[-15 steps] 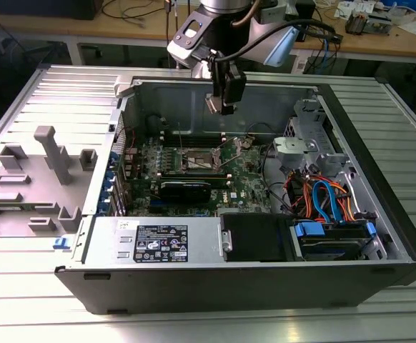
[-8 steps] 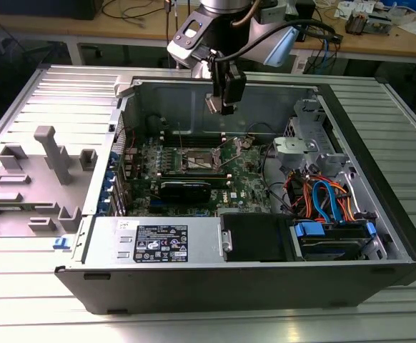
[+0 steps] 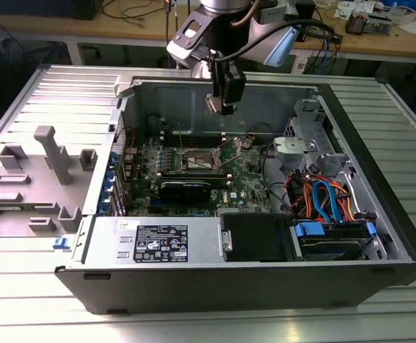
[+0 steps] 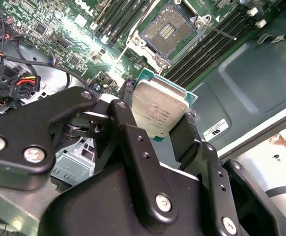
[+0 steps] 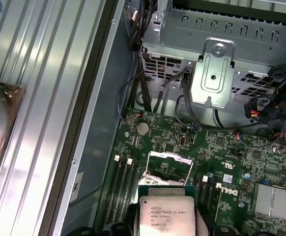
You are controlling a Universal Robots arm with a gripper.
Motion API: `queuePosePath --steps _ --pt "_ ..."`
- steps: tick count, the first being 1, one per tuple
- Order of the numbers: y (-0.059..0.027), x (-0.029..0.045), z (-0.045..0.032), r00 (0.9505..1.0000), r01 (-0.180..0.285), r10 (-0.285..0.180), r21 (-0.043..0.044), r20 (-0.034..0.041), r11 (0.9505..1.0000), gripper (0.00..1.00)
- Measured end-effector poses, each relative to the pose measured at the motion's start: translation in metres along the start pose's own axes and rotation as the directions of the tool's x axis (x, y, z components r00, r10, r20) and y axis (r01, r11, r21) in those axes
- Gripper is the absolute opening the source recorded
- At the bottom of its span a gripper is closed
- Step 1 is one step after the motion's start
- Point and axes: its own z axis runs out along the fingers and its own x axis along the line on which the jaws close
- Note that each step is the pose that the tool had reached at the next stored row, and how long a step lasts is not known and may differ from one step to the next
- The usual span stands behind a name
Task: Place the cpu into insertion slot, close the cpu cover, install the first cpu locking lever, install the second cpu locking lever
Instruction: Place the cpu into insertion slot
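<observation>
A robotics lab bench, that's what this was. The gripper (image 3: pixel 226 106), the cpu (image 4: pixel 157 110) clamped in it, hung over an opened desktop computer case (image 3: pixel 194 286), with the green motherboard (image 3: pixel 247 182) bared beneath it. The case lay on a ribbed aluminium table (image 3: pixel 43 307). Grey fixture blocks (image 3: pixel 51 153) stood toward the exterior view's left of the gripper. Behind it ran wooden workbenches (image 3: pixel 122 32) strewn with cables (image 3: pixel 133 11).
</observation>
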Motion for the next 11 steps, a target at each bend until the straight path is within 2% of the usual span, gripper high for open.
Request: queuePosePath --steps 3,6,8,11 --pt "-0.0004 0.0 0.0023 0.9997 -0.024 0.024 -0.0006 0.0019 0.9997 0.55" --pt "-0.0011 -0.0002 0.0102 0.9939 -0.11 0.11 -0.0025 0.0098 0.994 0.55" --pt "-0.0017 -0.0002 0.0136 0.9907 -0.135 0.135 0.0016 0.0117 0.9908 0.55" --pt "-0.002 -0.0002 0.0156 0.9906 -0.137 0.136 0.0118 0.011 0.9906 0.55"
